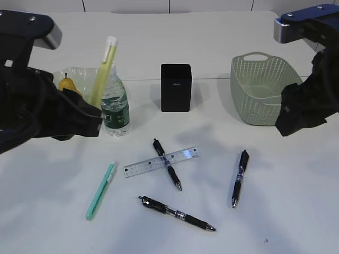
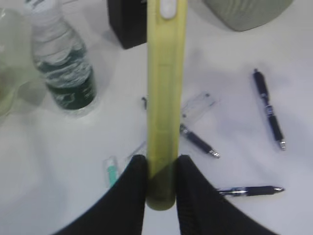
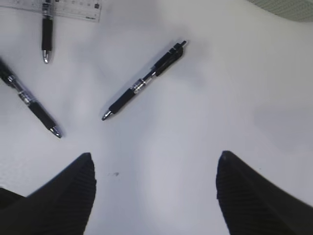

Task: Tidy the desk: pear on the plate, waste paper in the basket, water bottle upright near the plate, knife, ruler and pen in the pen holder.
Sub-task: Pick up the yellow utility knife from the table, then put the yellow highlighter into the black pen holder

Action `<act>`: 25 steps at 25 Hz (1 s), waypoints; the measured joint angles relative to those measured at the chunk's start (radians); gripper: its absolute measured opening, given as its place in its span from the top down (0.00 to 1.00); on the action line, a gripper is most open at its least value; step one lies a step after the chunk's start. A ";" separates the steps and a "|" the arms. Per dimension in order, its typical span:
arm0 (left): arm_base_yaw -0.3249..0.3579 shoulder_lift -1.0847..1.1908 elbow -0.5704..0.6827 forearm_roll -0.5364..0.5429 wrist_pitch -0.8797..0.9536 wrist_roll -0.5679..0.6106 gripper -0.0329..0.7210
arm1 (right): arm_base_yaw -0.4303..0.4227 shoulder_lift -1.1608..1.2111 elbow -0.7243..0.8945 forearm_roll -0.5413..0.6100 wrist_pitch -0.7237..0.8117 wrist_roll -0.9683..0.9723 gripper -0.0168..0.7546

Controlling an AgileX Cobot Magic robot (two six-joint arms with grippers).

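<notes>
My left gripper (image 1: pixel 95 114) (image 2: pixel 161 164) is shut on a yellow-green utility knife (image 1: pixel 103 69) (image 2: pixel 165 98) and holds it upright above the table, in front of the plate (image 1: pixel 79 73) with the pear (image 1: pixel 67 84). The water bottle (image 1: pixel 114 106) (image 2: pixel 66 73) stands upright beside the plate. The black pen holder (image 1: pixel 176 87) stands at the back middle. A clear ruler (image 1: pixel 161 161) (image 3: pixel 63 9) lies under one pen (image 1: pixel 167 164). Two more pens (image 1: pixel 177 213) (image 1: pixel 240 178) and a teal knife (image 1: pixel 100 191) lie on the table. My right gripper (image 1: pixel 288 124) (image 3: pixel 154 164) is open and empty. No waste paper is in view.
A pale green basket (image 1: pixel 262 87) stands at the back right, just behind my right arm. In the right wrist view a pen (image 3: pixel 144 81) lies ahead of the open jaws and another pen (image 3: pixel 29 103) lies to the left.
</notes>
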 joint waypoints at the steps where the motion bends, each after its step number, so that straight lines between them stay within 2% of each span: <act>1: -0.013 0.000 0.000 0.004 -0.024 0.000 0.79 | 0.000 0.000 0.000 0.020 0.000 0.000 0.24; 6: -0.028 0.000 0.000 0.010 -0.146 0.000 0.79 | 0.000 0.000 0.000 0.131 -0.017 -0.002 0.24; 9: -0.028 0.000 0.000 0.012 -0.187 0.000 0.79 | 0.000 -0.002 0.000 0.243 -0.050 -0.038 0.24; 20: -0.028 0.045 0.000 0.020 -0.324 0.000 0.80 | 0.000 -0.002 -0.010 0.937 -0.286 -0.424 0.24; 25: -0.028 0.079 0.000 0.018 -0.371 0.000 0.80 | 0.000 0.002 -0.010 1.160 -0.317 -0.590 0.24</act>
